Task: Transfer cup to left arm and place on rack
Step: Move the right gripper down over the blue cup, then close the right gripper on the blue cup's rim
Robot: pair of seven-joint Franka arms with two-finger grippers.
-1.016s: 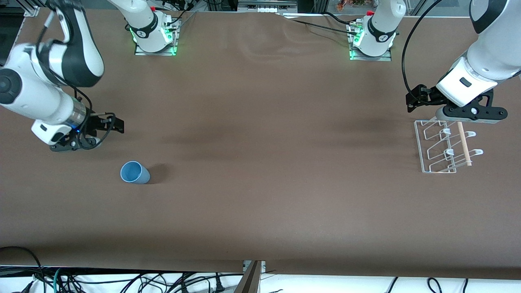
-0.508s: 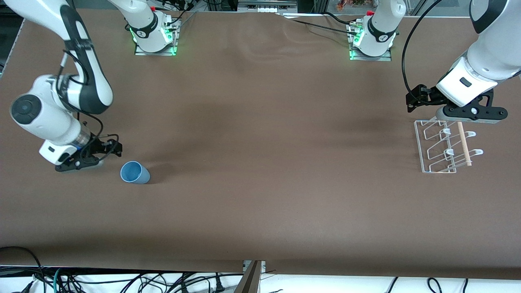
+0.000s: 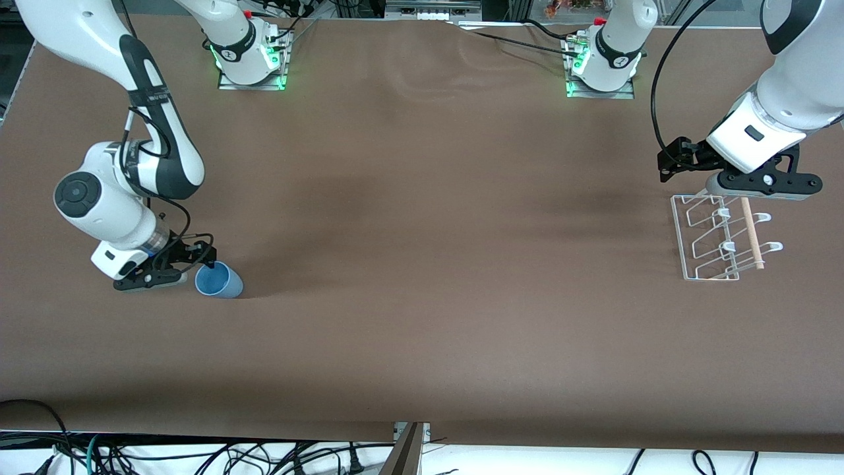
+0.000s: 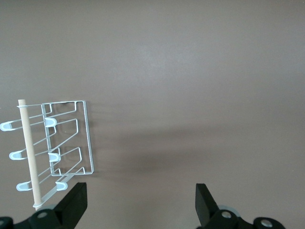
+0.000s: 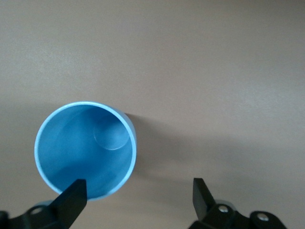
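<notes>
Step in hand: approach for the first pick — the cup has yet to be grasped, so the handover and the racking are both ahead.

Right gripper [image 3: 198,258]: low over the table, right beside the cup, fingers spread wide and holding nothing. In the right wrist view one fingertip [image 5: 71,196] overlaps the rim while the other stands off over bare table, so the jaws do not yet straddle the wall.

Cup [image 3: 219,280]: upright on the table at the right arm's end, mouth up, its inside bottom visible from the wrist camera. It sits just off the gripper's centre line, toward one finger — probably why a small sideways shift looks needed before any squeeze.

Left gripper [image 3: 748,188]: waits above the rack's edge, jaws wide apart and empty. Parking there likely keeps the final carry short once it has the cup.

Rack [image 3: 715,244]: white wire frame with a wooden dowel [image 4: 27,152] across it, directly beneath the left gripper, nothing on its prongs.

Spacing: cup and rack are well apart, at either end of the table — hence the handover between arms.

Risk: a finger on the rim could tip the light cup.
</notes>
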